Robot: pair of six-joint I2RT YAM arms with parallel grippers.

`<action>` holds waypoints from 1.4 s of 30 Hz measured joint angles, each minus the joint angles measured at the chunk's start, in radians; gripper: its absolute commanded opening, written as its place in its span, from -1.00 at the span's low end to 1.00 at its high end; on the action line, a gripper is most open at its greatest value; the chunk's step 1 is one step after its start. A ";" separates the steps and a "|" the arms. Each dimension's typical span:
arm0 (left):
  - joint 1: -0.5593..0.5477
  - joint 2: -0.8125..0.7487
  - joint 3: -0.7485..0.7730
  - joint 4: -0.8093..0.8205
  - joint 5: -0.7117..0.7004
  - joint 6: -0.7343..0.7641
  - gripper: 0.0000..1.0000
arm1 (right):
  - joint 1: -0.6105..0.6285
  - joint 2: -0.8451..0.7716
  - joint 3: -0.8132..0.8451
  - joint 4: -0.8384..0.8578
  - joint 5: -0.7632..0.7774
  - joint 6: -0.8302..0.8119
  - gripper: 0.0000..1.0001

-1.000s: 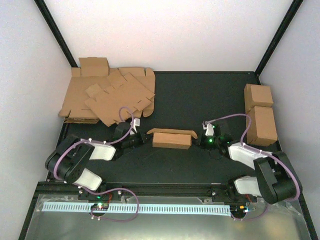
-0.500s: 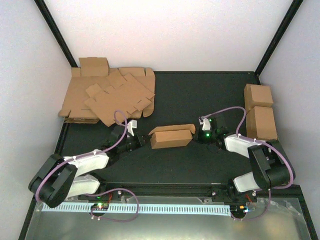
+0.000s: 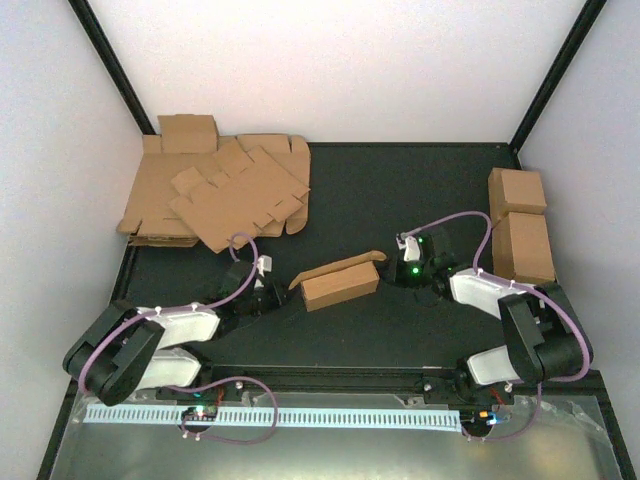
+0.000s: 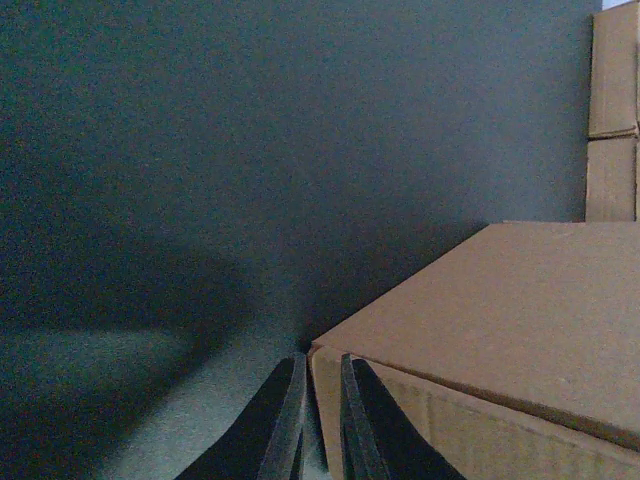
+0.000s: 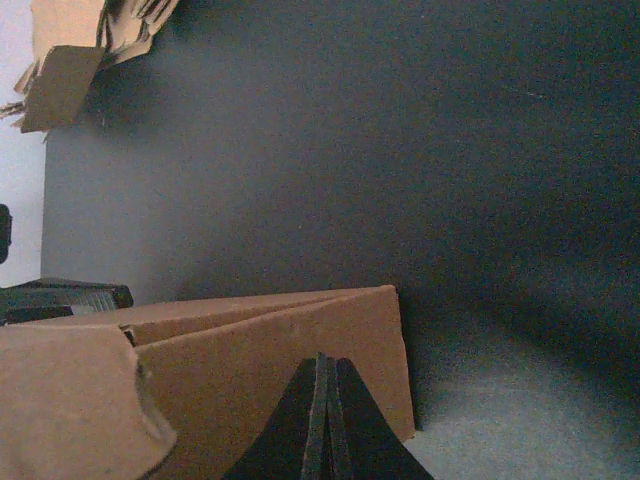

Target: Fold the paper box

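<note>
The paper box (image 3: 340,283) lies mid-table as a long brown piece, skewed, its lid flap raised along the far edge. My left gripper (image 3: 283,297) is at its left end. In the left wrist view the left gripper (image 4: 322,365) is barely open. Its fingers (image 4: 288,415) straddle the corner edge of the paper box (image 4: 500,300), with a dark sliver beside the cardboard. My right gripper (image 3: 392,272) is at the box's right end. In the right wrist view the right gripper (image 5: 322,360) is shut and empty, tips against the wall of the paper box (image 5: 230,380).
A heap of flat cardboard sheets (image 3: 215,190) fills the back left corner and shows in the right wrist view as the heap (image 5: 70,50). Two cardboard cuboids (image 3: 522,225) stand at the right edge, and the cuboids (image 4: 612,110) also show in the left wrist view.
The box's left end has swung toward the near edge, leaving it skewed. The left gripper drew back to the near left and its jaws parted slightly. The right gripper stayed at the box's right end.
</note>
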 measured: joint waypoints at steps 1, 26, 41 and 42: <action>0.000 -0.001 0.000 -0.002 -0.003 0.004 -0.72 | 0.000 -0.001 0.003 -0.008 0.002 -0.006 -0.96; 0.013 -0.547 0.248 -0.698 -0.085 0.385 0.17 | 0.019 -0.453 0.004 -0.282 0.083 -0.122 -0.96; 0.012 -0.661 0.252 -0.740 -0.069 0.425 0.81 | 0.241 -0.502 0.012 -0.161 0.028 -0.050 -0.97; 0.012 -0.676 0.244 -0.726 -0.060 0.424 0.77 | 0.254 -0.495 0.011 -0.137 0.029 -0.037 -0.96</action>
